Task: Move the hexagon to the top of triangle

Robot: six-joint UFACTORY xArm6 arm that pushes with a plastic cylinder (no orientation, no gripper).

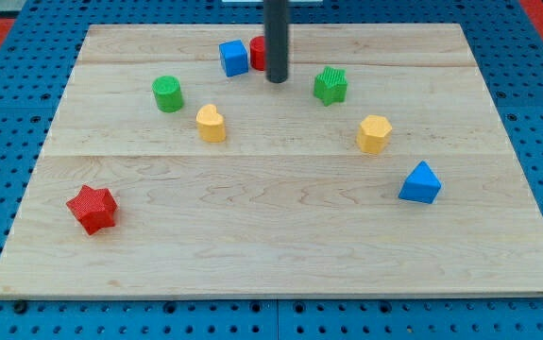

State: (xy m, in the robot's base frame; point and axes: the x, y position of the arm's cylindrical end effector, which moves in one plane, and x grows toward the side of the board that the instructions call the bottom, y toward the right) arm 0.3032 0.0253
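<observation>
A yellow hexagon (374, 133) lies at the view's right of the wooden board. A blue triangle (421, 183) lies just below and to the right of it, a small gap apart. My tip (277, 79) is near the view's top centre, well up and to the left of the hexagon. It stands right in front of a red block (258, 51), which it partly hides, and just right of a blue cube (234, 58).
A green star (330, 85) lies right of my tip. A green cylinder (167, 93) and a yellow heart (211, 123) lie at the upper left. A red star (93, 209) lies at the lower left. The board (271, 246) sits on a blue pegboard.
</observation>
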